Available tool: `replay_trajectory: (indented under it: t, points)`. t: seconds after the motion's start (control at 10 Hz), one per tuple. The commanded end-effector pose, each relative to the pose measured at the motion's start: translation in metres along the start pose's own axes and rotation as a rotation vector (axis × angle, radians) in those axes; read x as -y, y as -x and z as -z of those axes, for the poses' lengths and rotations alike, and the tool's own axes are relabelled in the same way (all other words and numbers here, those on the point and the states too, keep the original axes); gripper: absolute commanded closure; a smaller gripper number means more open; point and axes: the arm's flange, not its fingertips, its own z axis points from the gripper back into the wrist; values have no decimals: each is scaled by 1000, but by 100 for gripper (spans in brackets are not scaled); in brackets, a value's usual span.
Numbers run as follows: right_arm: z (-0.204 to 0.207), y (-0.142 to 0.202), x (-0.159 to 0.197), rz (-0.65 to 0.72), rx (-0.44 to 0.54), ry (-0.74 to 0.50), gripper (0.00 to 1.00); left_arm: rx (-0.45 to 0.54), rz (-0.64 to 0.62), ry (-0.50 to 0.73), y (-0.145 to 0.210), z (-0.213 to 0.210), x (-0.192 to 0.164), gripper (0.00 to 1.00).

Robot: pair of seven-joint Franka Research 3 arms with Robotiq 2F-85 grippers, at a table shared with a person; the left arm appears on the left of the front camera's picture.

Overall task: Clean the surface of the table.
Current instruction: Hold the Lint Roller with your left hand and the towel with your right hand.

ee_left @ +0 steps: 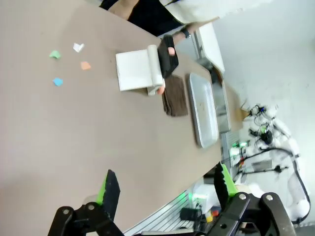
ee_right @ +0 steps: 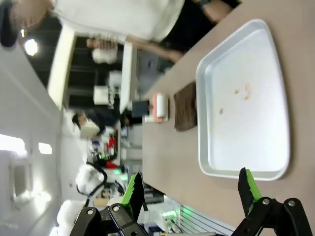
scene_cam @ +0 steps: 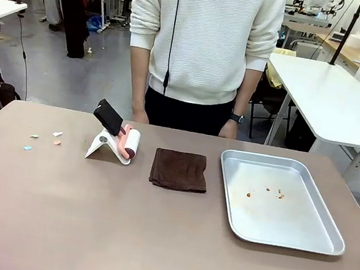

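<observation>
The brownish-taupe table spreads across the front view. Small coloured paper scraps lie near its far left, and in the left wrist view the scraps sit ahead on the bare table. A folded dark brown cloth lies mid-table beside a pink lint roller on a white stand. My left gripper hangs open above the table, holding nothing. My right gripper is open too, short of the near end of the silver tray.
The silver tray at the right holds a few crumbs. A person in a white sweater stands at the far edge with both hands by the table rim. White-topped tables stand behind at the right and left.
</observation>
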Motion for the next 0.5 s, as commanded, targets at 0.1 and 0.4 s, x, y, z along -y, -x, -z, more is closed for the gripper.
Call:
replay_trajectory:
  t: [0.1,0.4]
  points:
    - [27,33,66,125,78,-65,0,93,-164,88,100,52,-22,0]
    - [32,26,74,141,140,-55,0,161,-324,11,111,65,-29,0]
